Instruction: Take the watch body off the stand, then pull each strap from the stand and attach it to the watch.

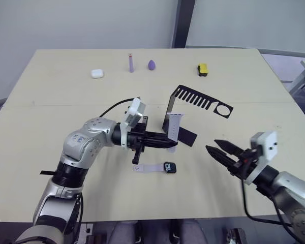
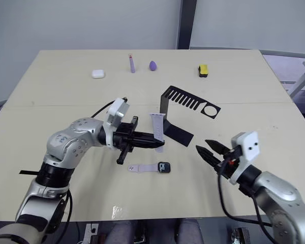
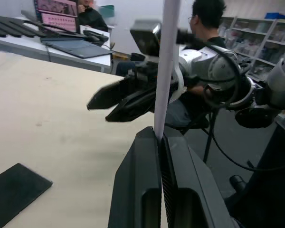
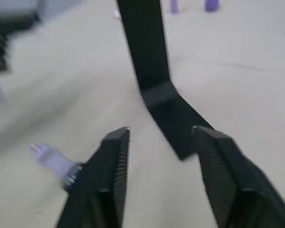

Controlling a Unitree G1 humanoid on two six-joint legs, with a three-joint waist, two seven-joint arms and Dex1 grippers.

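We are seeing the watch body [image 1: 170, 167] lying low centre on the table [image 1: 66, 91], one strap [image 1: 147, 168] attached. Our left gripper [image 1: 172, 144] is clamping the second strap [image 1: 174, 125] beside the stand [image 1: 195, 104]; our right gripper [image 1: 212, 148] is moving fast, fingers apart.

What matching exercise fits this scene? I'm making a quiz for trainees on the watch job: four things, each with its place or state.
1 left gripper
2 right gripper
3 watch body
4 stand

A open, holding nothing
B lying on the table with one strap attached
C shut on the second strap
D upright on the table behind the watch

Pairs: 1-C, 2-A, 3-B, 4-D
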